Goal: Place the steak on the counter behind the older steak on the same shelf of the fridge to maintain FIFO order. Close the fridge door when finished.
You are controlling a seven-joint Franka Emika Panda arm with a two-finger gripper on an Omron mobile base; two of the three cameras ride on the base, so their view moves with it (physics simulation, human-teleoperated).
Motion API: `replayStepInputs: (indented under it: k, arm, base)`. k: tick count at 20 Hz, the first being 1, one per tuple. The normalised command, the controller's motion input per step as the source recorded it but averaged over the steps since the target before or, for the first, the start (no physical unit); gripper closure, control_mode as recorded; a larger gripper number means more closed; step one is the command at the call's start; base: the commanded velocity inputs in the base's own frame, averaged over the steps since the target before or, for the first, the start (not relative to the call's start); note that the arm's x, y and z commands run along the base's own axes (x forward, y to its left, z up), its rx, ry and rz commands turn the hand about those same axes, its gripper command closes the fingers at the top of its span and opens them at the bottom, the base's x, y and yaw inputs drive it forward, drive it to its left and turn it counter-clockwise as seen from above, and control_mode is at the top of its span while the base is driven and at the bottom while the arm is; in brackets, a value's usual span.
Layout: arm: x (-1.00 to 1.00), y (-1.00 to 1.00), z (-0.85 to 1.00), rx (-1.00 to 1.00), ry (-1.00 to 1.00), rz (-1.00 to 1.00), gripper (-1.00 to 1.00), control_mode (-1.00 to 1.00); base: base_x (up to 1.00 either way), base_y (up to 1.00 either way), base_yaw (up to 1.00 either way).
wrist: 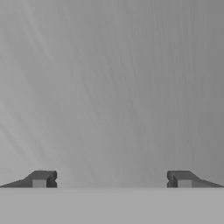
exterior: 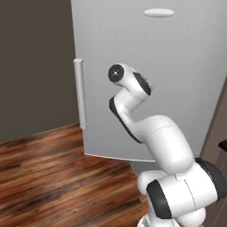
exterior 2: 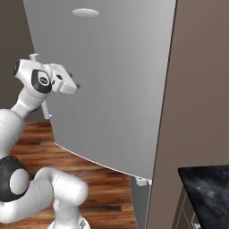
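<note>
Fridge door (exterior: pixel 150 80): the tall grey-silver panel takes most of the left and right base views, standing at an angle to the fridge body, so it reads as partly open. A slim gap shows at its lower right edge in the right base view. Its vertical bar handle (exterior: pixel 79 93) sits at centre-left of the left base view.

Table (exterior 2: pixel 208 188): black marbled corner at lower right of the right base view. No steak can be seen on that corner, so I cannot place it from here.

Hand (wrist: pixel 112 179): fingertips spread fully apart, nothing between them, facing the bare brushed door surface close up. In the right base view it sits at upper left, near the handle side.

Judged step: pushing the door shut. Best done with a flat, steady push near the handle edge, square to the panel. Risk: sliding off across the smooth face.
</note>
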Motion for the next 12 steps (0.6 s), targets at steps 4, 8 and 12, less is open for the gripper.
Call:
replayStepInputs:
  k: [4,8,12]
  arm:
    - [0.29,-0.36,-0.1,0.0,-0.02,-0.17,-1.0,-1.0]
    - [0.32,-0.47,-0.09,0.0,-0.02,-0.15,-1.0,-1.0]
    - [0.35,-0.48,-0.08,0.0,-0.03,-0.14,-1.0,-1.0]
  base:
    - [0.0,0.0,0.0]
    - [0.0,0.0,0.0]
    - [0.0,0.0,0.0]
